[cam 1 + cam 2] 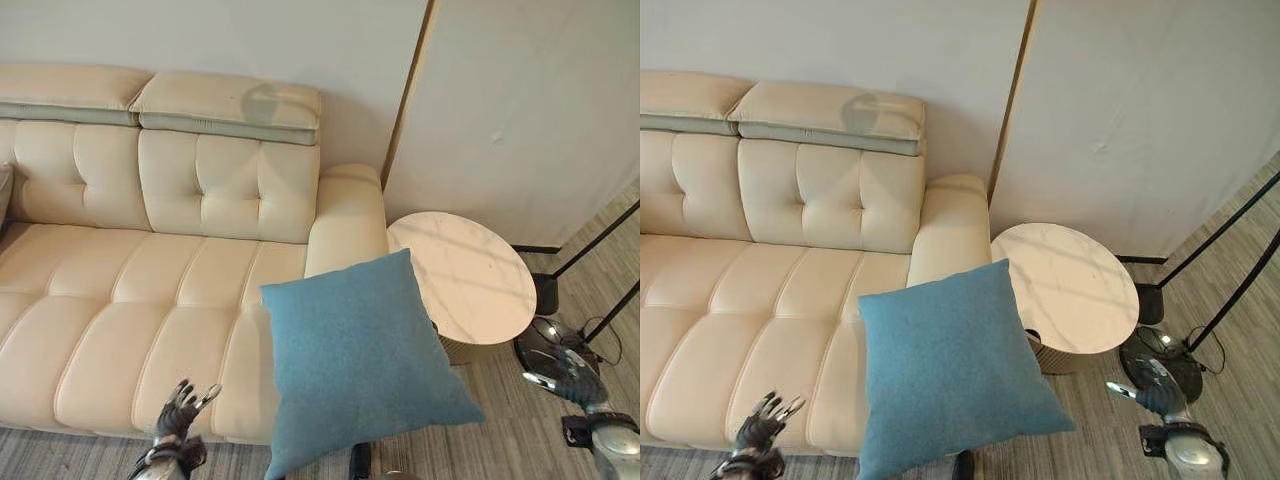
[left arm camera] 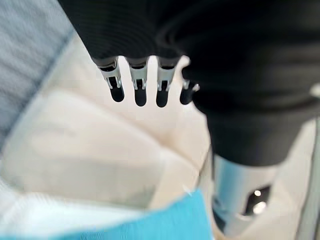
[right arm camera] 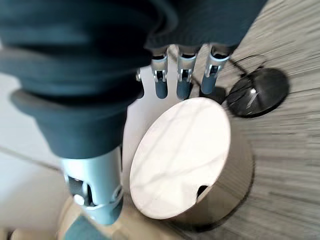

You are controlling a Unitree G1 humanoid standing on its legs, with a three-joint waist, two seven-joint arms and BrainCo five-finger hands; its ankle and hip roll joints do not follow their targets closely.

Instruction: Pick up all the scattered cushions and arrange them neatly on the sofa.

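The blue cushion lies on top of the front end of the cream sofa's armrest, with its lower corners toward the floor and its left edge overlapping the seat front. It lies roughly flat and slightly turned, one corner pointing back along the armrest.

The left hand hovers in front of the sofa's seat edge, to the left of the cushion and near it; its fingers hang relaxed and hold nothing. The right hand is over the floor, on the far side of the round marble-topped side bench from the sofa, well apart from the cushion, fingers likewise released and empty.

The left hand looks the nearer, so the cushion's left edge is probably the easier reach. The seat beside the cushion is bare, leaving open room to lift it up and back; the bench crowds its right side.
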